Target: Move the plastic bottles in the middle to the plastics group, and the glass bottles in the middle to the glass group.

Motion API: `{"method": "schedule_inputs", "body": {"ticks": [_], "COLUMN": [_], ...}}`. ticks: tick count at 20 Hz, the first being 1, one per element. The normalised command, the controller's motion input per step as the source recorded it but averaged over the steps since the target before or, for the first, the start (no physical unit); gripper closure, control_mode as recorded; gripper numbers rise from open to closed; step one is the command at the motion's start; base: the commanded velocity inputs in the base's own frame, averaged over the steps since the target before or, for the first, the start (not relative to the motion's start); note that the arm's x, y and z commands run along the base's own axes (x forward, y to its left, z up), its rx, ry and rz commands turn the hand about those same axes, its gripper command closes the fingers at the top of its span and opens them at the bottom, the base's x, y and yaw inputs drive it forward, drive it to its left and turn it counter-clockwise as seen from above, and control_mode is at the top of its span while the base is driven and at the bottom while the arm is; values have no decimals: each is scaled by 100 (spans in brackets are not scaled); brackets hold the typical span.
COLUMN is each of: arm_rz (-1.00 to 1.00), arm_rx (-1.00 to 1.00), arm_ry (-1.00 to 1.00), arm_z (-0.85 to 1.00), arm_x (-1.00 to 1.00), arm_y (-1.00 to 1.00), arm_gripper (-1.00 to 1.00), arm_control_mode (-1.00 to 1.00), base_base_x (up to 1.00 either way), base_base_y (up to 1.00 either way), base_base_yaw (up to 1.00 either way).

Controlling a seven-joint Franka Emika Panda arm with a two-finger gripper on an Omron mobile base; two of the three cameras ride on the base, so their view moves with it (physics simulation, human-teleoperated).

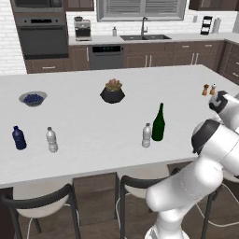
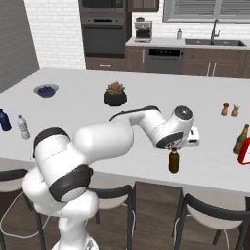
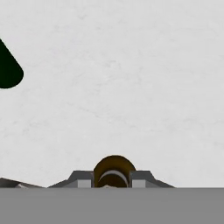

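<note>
On the white tabletop (image 1: 93, 126) the green wine bottle (image 1: 159, 123) and clear water bottle (image 1: 146, 135) stand just beside each other mid-counter, a dark plant pot (image 1: 112, 92) behind them. The blue bottle (image 1: 18, 138) and second water bottle (image 1: 51, 139) stand far left. The arm reaches right, hand pointing down, its gripper (image 3: 113, 178) jaws clamped on the amber bottle's (image 2: 173, 161) neck, upright near the front edge; another brown bottle (image 2: 240, 139) stands far right.

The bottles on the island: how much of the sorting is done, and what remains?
Nothing looks finished yet. In hand: the gripper is shut on the neck of the amber bottle, near the counter's front edge, not yet beside the glass group's brown bottle. Left: the green wine bottle and the clear plastic bottle stand mid-counter, far from the blue bottle and capped bottle.
</note>
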Motion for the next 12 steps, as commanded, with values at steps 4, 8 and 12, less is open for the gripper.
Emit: {"method": "schedule_inputs", "body": {"ticks": [4, 8, 12], "arm_rz": [-7, -6, -3], "arm_rx": [-2, -2, -1], "arm_ry": [0, 0, 0], "arm_z": [11, 6, 0], "arm_x": [33, 32, 21], "arm_y": [-64, -63, -49], "arm_gripper": [100, 100, 100], "arm_control_mode": [-100, -100, -100], "base_base_x": [0, 0, 0], "base_base_y": [0, 0, 0], "base_base_yaw": [0, 0, 0]}}
